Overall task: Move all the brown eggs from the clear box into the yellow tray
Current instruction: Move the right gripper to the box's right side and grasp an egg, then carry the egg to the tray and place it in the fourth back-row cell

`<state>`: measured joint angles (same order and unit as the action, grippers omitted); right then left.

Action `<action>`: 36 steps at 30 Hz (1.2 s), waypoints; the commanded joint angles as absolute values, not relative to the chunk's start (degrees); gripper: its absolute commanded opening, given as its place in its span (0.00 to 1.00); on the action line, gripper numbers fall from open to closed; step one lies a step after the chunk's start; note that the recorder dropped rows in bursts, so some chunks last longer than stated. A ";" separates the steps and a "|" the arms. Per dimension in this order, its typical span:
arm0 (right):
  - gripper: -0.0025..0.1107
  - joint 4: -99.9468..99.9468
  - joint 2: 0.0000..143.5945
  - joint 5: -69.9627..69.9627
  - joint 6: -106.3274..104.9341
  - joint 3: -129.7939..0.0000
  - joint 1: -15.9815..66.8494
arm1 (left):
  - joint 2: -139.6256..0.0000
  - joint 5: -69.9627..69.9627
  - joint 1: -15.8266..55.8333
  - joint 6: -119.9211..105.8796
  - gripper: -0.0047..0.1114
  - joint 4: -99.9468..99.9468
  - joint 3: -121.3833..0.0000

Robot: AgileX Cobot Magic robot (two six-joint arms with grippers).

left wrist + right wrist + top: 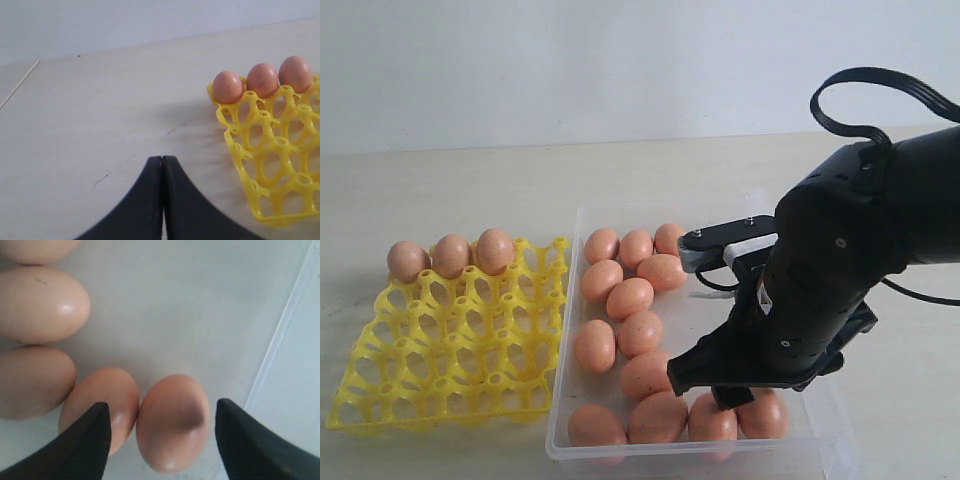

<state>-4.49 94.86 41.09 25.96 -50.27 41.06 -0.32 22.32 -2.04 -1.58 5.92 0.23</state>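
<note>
The clear box holds several brown eggs in loose rows. Left of it lies the yellow tray with three eggs along its far row; the left wrist view shows the same three eggs in the tray. My right gripper is open, low over the box's near right corner, its fingers straddling one egg with a second egg touching it. My left gripper is shut and empty over bare table beside the tray; it does not show in the exterior view.
The box's side wall runs close beside my right gripper's outer finger. The right arm covers the box's right half. Light wooden table extends behind tray and box, with a pale wall beyond.
</note>
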 commanded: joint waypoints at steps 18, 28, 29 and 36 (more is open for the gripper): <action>0.25 -4.85 101.40 39.19 23.84 -50.46 39.14 | 0.00 21.79 -1.61 -1.38 0.04 5.78 0.00; 0.02 -1.08 90.99 18.85 6.93 -52.35 39.34 | 0.00 21.79 -1.61 -1.38 0.04 5.78 0.00; 0.02 0.65 90.64 12.41 4.02 -52.35 39.71 | 0.00 21.79 -1.61 -1.38 0.04 5.78 0.00; 0.02 -2.74 95.75 -16.63 -1.21 -53.17 41.30 | 0.00 21.79 -1.61 -1.26 0.04 5.78 0.00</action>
<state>-0.42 92.99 -8.19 -0.43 -52.21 40.90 -0.32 22.32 -2.04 -1.58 5.92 0.23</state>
